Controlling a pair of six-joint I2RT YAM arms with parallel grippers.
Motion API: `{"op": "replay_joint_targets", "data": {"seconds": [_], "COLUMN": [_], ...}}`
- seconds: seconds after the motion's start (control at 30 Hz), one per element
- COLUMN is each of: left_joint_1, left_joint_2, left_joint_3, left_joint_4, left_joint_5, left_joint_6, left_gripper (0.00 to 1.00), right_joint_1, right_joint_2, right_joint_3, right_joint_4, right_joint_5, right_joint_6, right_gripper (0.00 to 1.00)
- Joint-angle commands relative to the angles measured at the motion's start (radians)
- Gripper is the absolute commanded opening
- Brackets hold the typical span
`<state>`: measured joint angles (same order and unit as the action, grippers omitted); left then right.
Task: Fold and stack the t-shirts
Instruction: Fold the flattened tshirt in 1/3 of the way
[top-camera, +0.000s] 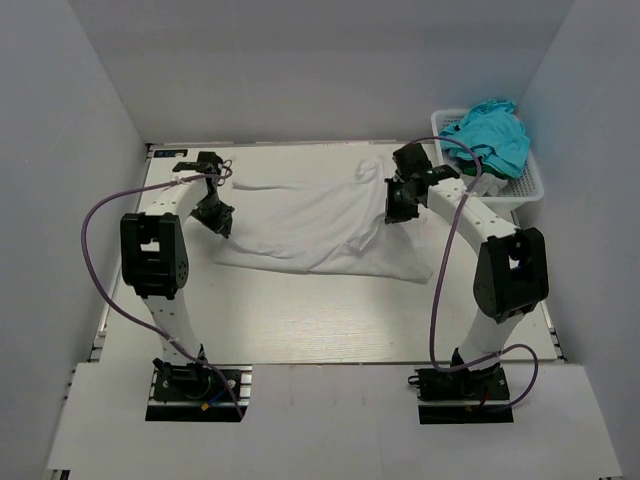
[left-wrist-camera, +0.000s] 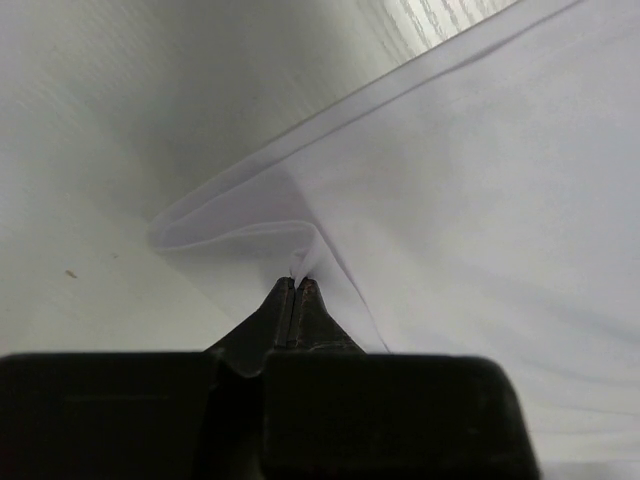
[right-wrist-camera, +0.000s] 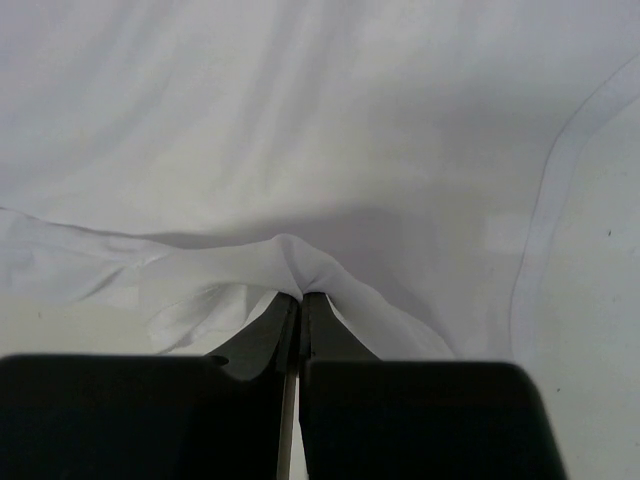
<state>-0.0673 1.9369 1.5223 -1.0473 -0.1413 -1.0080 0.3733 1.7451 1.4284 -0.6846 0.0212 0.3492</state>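
White t-shirt (top-camera: 320, 225) spread crosswise over the middle of the pale table (top-camera: 300, 330) in the view from above, rumpled along its near edge, not yet folded. Left claw (top-camera: 222, 228) down on the shirt's left end, right claw (top-camera: 393, 217) down on its right part near the far edge, arms reaching in from either side. Turquoise t-shirts (top-camera: 490, 132) heaped in the white lattice basket (top-camera: 528, 190) at the far right corner, well apart from the left arm and just behind the right one; waiting their turn, by the look of it. From the left wrist: left claw (left-wrist-camera: 296, 285) with jaws pressed together on a small peak of white cloth at the corner of a doubled edge, the rest of the shirt away to the right, bare table to the left. From the right wrist: right claw (right-wrist-camera: 301, 297) likewise closed, pinching a raised tuck of the same shirt, cloth bunched just left of the tips and smoother beyond, a hem curving down the right side. Probable reason for the paired grip: one hold toward each end, so as to pull the cloth evenly and spread it flat without sag or twist. Nowhere any brand, label or readable writing, neither on shirts, basket nor arms.
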Motion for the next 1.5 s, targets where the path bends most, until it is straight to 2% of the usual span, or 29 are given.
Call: {"op": "replay_joint_targets", "data": {"seconds": [0.0, 0.17, 0.2, 0.23, 0.27, 0.3, 0.33, 0.37, 0.5, 0.63, 0.7, 0.77, 0.8, 0.83, 0.87, 0.93, 1.07, 1.47], "left_joint_1": [0.015, 0.026, 0.026, 0.026, 0.026, 0.026, 0.026, 0.026, 0.035, 0.035, 0.021, 0.011, 0.011, 0.001, 0.001, -0.008, -0.040, -0.040], "left_joint_2": [-0.007, 0.036, 0.045, 0.056, 0.056, 0.056, 0.065, 0.065, 0.074, -0.001, -0.030, -0.055, -0.065, -0.065, -0.065, -0.044, 0.017, 0.070], "left_joint_3": [0.056, 0.111, 0.121, 0.121, 0.121, 0.121, 0.121, 0.140, 0.258, 0.254, 0.202, 0.149, 0.124, 0.074, 0.055, 0.032, 0.032, 0.052], "left_joint_4": [-0.017, -0.008, 0.009, 0.056, 0.090, 0.104, 0.124, 0.124, 0.055, 0.073, 0.118, 0.165, 0.197, 0.235, 0.281, 0.297, 0.297, 0.218], "left_joint_5": [-0.029, -0.058, -0.044, -0.006, 0.015, 0.016, 0.016, -0.003, -0.121, -0.107, -0.083, 0.007, 0.008, 0.104, 0.138, 0.206, 0.226, 0.160], "left_joint_6": [-0.044, -0.032, -0.020, 0.014, 0.037, 0.037, 0.037, 0.037, 0.046, 0.097, 0.130, 0.169, 0.189, 0.215, 0.224, 0.240, 0.249, 0.249], "left_gripper": [0.00, 0.00, 0.05, 0.32, 0.50, 0.67, 0.91, 1.00, 1.00, 1.00, 1.00, 1.00, 1.00, 1.00, 1.00, 1.00, 1.00, 1.00], "right_joint_1": [-0.022, -0.045, -0.047, -0.051, -0.056, -0.056, -0.060, -0.065, -0.076, -0.070, -0.068, -0.065, -0.063, -0.054, -0.051, -0.039, -0.017, 0.019], "right_joint_2": [0.024, 0.091, 0.115, 0.149, 0.190, 0.211, 0.253, 0.287, 0.309, 0.181, 0.066, -0.017, -0.030, -0.038, -0.044, -0.036, 0.028, 0.304], "right_joint_3": [0.075, 0.138, 0.145, 0.170, 0.206, 0.245, 0.268, 0.317, 0.382, 0.241, 0.056, -0.107, -0.135, -0.176, -0.192, -0.203, -0.189, 0.147], "right_joint_4": [0.026, 0.052, 0.054, 0.057, 0.033, 0.027, 0.004, -0.015, 0.023, 0.117, 0.198, 0.296, 0.316, 0.327, 0.348, 0.353, 0.401, 0.413], "right_joint_5": [-0.007, -0.010, -0.010, -0.010, -0.010, -0.012, -0.010, -0.004, 0.014, -0.087, -0.189, -0.272, -0.282, -0.296, -0.322, -0.340, -0.400, -0.443], "right_joint_6": [-0.039, -0.064, -0.064, -0.058, -0.058, -0.056, -0.053, -0.046, -0.015, -0.024, -0.036, -0.042, -0.044, -0.044, -0.045, -0.050, -0.038, 0.009], "right_gripper": [0.00, 0.00, 0.00, 0.01, 0.06, 0.19, 0.29, 0.42, 0.90, 0.90, 0.90, 0.90, 0.90, 0.90, 0.90, 0.90, 0.90, 0.90]}}
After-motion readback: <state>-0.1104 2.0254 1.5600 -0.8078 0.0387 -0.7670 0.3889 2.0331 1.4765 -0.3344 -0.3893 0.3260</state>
